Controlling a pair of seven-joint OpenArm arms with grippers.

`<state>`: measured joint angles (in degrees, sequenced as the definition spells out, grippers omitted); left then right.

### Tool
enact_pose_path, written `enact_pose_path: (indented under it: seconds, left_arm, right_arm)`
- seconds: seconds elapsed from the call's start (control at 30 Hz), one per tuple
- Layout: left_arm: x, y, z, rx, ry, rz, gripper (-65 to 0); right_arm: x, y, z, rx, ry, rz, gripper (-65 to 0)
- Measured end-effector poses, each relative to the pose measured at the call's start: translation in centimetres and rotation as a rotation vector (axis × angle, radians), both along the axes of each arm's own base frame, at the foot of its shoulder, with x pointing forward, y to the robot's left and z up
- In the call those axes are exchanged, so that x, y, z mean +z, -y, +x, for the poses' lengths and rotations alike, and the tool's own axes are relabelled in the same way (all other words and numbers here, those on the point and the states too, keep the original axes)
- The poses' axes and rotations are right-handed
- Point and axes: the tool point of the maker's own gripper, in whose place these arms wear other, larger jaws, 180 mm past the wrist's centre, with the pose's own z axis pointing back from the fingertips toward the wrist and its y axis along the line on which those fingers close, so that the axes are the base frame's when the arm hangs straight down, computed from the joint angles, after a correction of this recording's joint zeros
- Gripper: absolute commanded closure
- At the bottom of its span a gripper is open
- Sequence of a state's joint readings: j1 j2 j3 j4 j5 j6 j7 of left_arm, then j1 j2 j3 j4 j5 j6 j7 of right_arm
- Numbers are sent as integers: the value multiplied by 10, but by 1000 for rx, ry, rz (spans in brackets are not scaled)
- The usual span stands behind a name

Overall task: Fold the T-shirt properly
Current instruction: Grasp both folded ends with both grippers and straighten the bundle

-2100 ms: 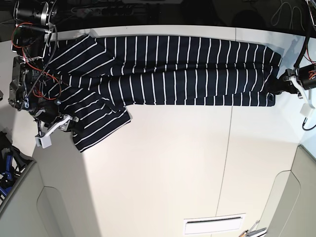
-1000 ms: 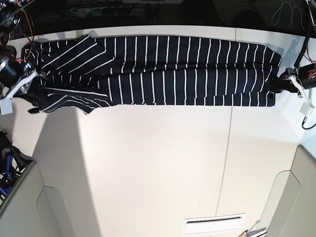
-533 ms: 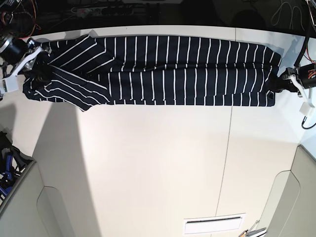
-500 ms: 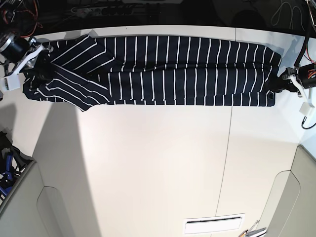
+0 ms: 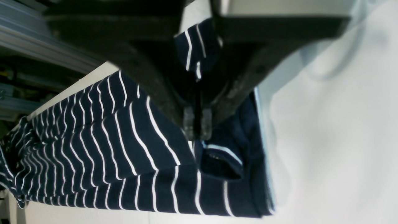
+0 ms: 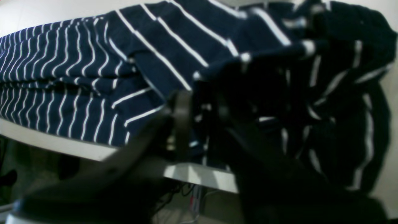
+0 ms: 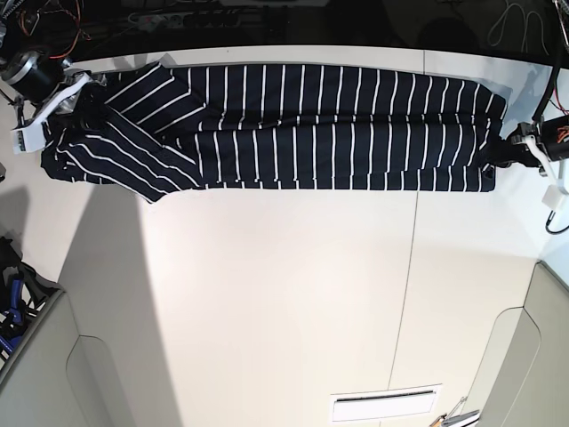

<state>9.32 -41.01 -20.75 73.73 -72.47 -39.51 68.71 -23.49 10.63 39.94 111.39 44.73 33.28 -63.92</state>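
Base view shows the T-shirt stretched out as a long, narrow band along the far edge of the white table, folded lengthwise, with its stripes running across the band and a sleeve part angled over the end at that view's left. The left gripper sits at the band's end on the view's right, and the left wrist view shows its fingers pressed together, holding nothing, well above the striped cloth. The right gripper is at the opposite end of the band, raised above the bunched sleeve cloth. In the right wrist view the cloth shows behind that gripper's dark fingers; the picture is blurred there, so whether they are spread or pinching the cloth cannot be told.
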Motion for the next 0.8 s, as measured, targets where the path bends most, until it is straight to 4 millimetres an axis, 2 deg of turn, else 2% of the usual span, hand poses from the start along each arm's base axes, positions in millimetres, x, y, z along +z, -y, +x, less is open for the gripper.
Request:
enact_pose_path:
  seconds: [0.27, 0.4, 0.53, 0.57, 0.63, 0.7, 0.73, 0.8]
  left_arm:
    - [5, -8, 1, -4, 0, 23, 0]
    - [7, -6, 2, -2, 8, 9, -3]
    - [9, -4, 3, -1, 13, -9, -5]
    - [8, -3, 2, -4, 8, -9, -22]
    - [7, -3, 0, -11, -4, -7, -96]
    - [7, -3, -1, -11, -6, -6, -175]
    - [7, -3, -1, -11, -5, -6, -204]
    - [7, -3, 0, -11, -4, -8, -224]
  right_arm:
    - [24, 59, -10, -181, 62, -64, -148]
    - [42, 73, -11, -219, 109, -105, -148]
    - [67, 68, -4, -195, 184, -132, -148]
    - [74, 64, -1, -183, 207, -131, -147]
    - [82, 58, 8, -165, 247, -128, -118]
    - [85, 53, 19, -153, 272, -122, -3]
    - [84, 50, 24, -145, 279, -116, 0]
    - [75, 45, 31, -125, 260, -117, 0]
